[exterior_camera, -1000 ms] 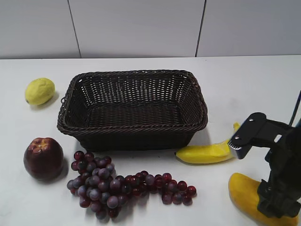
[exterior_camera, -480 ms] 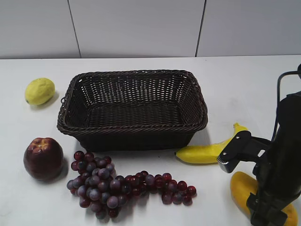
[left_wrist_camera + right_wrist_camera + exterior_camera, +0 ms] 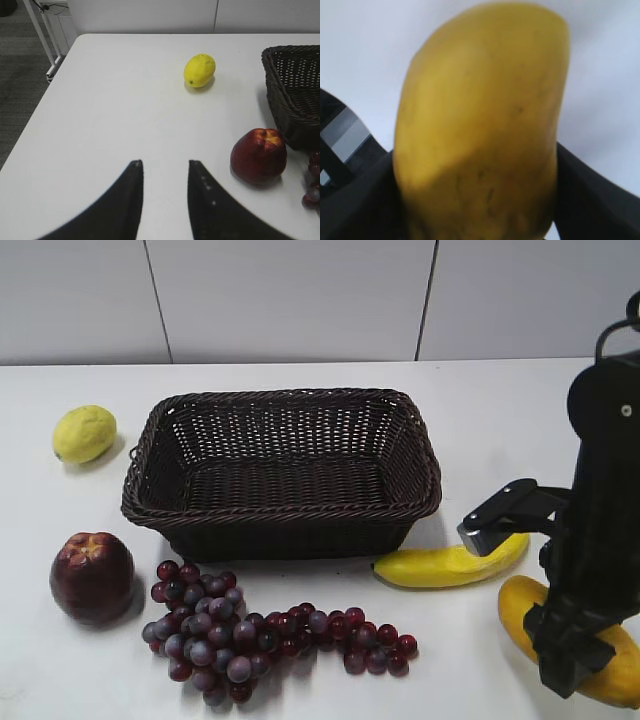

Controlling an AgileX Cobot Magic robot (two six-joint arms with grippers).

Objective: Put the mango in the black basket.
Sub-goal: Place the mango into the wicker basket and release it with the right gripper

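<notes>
The mango (image 3: pixel 522 612) lies at the front right of the table, right of the banana. My right gripper (image 3: pixel 567 660) holds it from above, and the arm hides its middle. In the right wrist view the mango (image 3: pixel 480 115) fills the frame, with the dark fingers of my right gripper (image 3: pixel 475 200) pressed against both its sides. The black basket (image 3: pixel 280 510) stands empty in the middle of the table, and its corner shows in the left wrist view (image 3: pixel 290 90). My left gripper (image 3: pixel 164 165) is open and empty over bare table, out of the exterior view.
A banana (image 3: pixel 440 565) lies between the basket and the mango. A bunch of grapes (image 3: pixel 250 630) lies in front of the basket. A red apple (image 3: pixel 92 577) (image 3: pixel 258 156) sits at the front left and a lemon (image 3: pixel 84 433) (image 3: pixel 199 70) at the far left.
My right gripper has turned a little over the mango. The mango has shifted a little back and to the right with the gripper on it.
</notes>
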